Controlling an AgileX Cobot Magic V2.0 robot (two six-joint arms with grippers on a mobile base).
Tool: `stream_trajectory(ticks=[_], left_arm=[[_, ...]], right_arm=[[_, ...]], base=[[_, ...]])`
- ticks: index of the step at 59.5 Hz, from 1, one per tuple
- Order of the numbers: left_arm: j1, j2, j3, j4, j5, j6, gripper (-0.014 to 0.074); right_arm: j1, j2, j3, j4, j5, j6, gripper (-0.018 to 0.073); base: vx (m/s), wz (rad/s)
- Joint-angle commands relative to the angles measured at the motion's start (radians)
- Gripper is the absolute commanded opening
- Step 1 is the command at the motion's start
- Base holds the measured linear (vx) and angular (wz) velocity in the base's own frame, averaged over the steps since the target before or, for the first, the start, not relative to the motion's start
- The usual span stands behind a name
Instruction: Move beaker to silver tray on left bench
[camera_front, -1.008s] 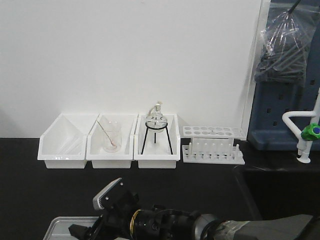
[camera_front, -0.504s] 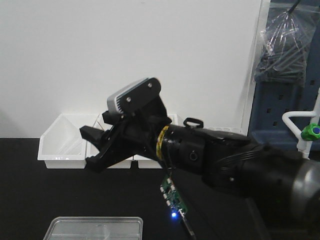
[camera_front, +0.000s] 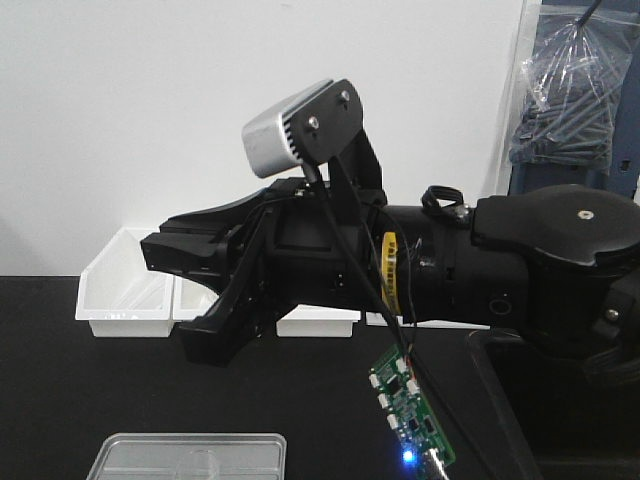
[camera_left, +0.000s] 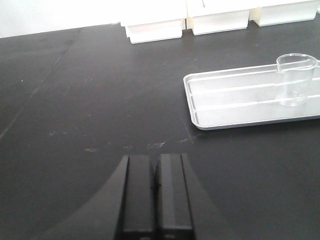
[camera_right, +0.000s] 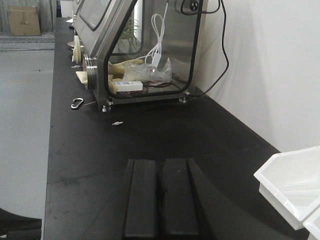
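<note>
The clear glass beaker (camera_left: 295, 80) stands upright inside the silver tray (camera_left: 235, 105) on the black left bench (camera_left: 90, 100), at the right in the left wrist view. My left gripper (camera_left: 155, 159) is shut and holds nothing. It hangs low over bare bench, well to the left of and nearer than the tray. In the front view the tray (camera_front: 190, 455) shows at the bottom left. My right gripper (camera_front: 165, 290) hangs high above it, pointing left. In its wrist view the right gripper (camera_right: 160, 162) is shut and empty.
White bins (camera_front: 120, 290) line the wall behind the right arm; one bin (camera_right: 295, 185) lies to the right of the right gripper. A glove box (camera_right: 145, 50) and a carabiner (camera_right: 76, 103) sit further along the bench. A circuit board (camera_front: 405, 410) dangles from the right arm.
The right arm has risen from the bottom of the front view to its middle. It now covers the bins, flask and rack. The silver tray below it is uncovered.
</note>
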Motion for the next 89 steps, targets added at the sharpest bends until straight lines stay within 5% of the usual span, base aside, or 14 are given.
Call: stream_trajectory(ticks=[1, 41, 47, 56, 68, 79, 84, 89], left_arm=[[-0.005, -0.007, 0.02, -0.003, -0.076, -0.001, 0.0001], [-0.005, -0.007, 0.02, -0.003, -0.076, -0.001, 0.0001], [-0.005, -0.007, 0.02, -0.003, -0.076, -0.001, 0.0001], [-0.005, -0.007, 0.02, -0.003, -0.076, -0.001, 0.0001], [-0.005, -0.007, 0.02, -0.003, -0.076, -0.001, 0.0001], [-0.005, -0.007, 0.02, -0.003, -0.076, -0.001, 0.0001], [-0.005, -0.007, 0.02, -0.003, -0.076, -0.001, 0.0001], [-0.005, -0.007, 0.02, -0.003, -0.076, -0.001, 0.0001]], right_arm=[[-0.003, -0.035, -0.026, -0.003, 0.023, 0.004, 0.011], [-0.003, -0.036, -0.026, 0.006, 0.031, 0.004, 0.0069], [-0.003, -0.036, -0.026, 0.064, 0.026, 0.004, -0.0018], [-0.003, -0.036, -0.026, 0.207, 0.039, -0.045, -0.0015], [-0.003, -0.047, -0.026, 0.656, 0.166, -0.501, -0.0015], [-0.003, -0.106, -0.026, 1.508, 0.529, -1.214, -0.0015], [-0.003, -0.158, -0.026, 1.71, 0.748, -1.5, -0.0015], [-0.003, -0.222, -0.026, 1.757, 0.904, -1.687, -0.0015]], base=[[0.0, 0.0], [0.0, 0.0], [0.0, 0.0], [0.0, 0.0], [0.0, 0.0], [0.0, 0.0], [0.0, 0.0], [0.0, 0.0]])
